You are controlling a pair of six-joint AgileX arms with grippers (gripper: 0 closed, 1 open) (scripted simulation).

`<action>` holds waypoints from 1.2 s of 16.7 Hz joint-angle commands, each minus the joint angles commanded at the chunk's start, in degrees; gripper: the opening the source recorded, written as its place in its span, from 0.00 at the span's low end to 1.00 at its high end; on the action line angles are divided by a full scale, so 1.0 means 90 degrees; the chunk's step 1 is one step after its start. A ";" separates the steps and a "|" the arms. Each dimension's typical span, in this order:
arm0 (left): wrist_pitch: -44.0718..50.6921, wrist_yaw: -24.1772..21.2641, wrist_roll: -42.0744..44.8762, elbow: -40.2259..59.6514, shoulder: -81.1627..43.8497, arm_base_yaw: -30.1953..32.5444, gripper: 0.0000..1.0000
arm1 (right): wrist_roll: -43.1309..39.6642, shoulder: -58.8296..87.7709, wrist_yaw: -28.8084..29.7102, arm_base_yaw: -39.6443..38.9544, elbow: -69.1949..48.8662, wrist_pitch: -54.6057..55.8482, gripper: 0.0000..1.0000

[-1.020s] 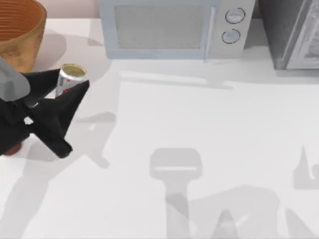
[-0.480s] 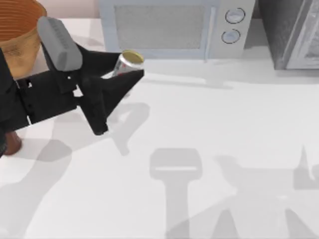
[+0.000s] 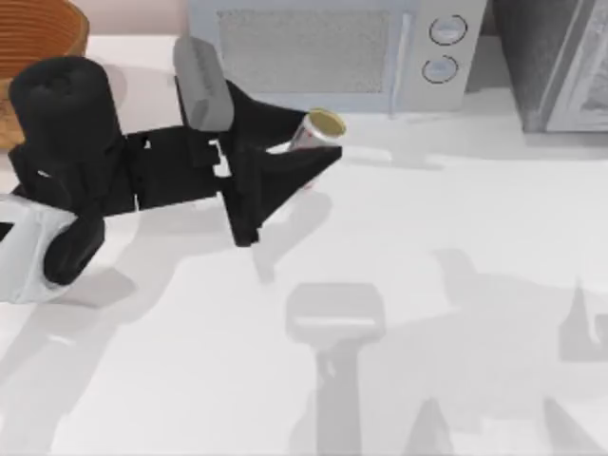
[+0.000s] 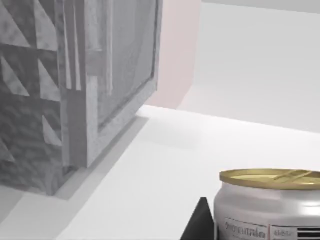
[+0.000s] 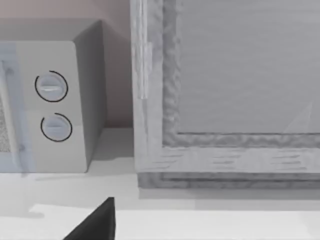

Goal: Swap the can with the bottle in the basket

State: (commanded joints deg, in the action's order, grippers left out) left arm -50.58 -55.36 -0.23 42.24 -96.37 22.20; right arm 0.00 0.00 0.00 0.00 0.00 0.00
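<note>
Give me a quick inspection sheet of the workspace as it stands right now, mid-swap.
Surface: white table, arm shadows across it.
Can: the can is clamped in the left gripper, tilted, in front of the microwave; its gold top and white body also show in the left wrist view.
Basket: the basket sits at the table's far left corner, partly behind the left arm.
Bottle: nothing seen.
Clutter: nothing seen.
Grippers: left gripper shut on the can; right gripper, one dark fingertip in the right wrist view.
Cables: nothing seen.
Surroundings: microwave at the back, a grey cabinet to its right, pinkish wall behind.
</note>
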 joint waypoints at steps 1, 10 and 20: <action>-0.0177 -0.0110 -0.0009 0.0120 -0.0307 0.0032 0.00 | 0.0000 0.0000 0.0000 0.0000 0.0000 0.0000 1.00; -0.1749 -0.0996 -0.0012 0.1203 -0.3015 0.0274 0.00 | 0.0000 0.0000 0.0000 0.0000 0.0000 0.0000 1.00; -0.3279 -0.1413 0.0177 0.2311 -0.5337 0.0279 0.00 | 0.0000 0.0000 0.0000 0.0000 0.0000 0.0000 1.00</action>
State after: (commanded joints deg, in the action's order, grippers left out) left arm -80.10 -68.08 1.37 63.05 -144.40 24.72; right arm 0.00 0.00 0.00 0.00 0.00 0.00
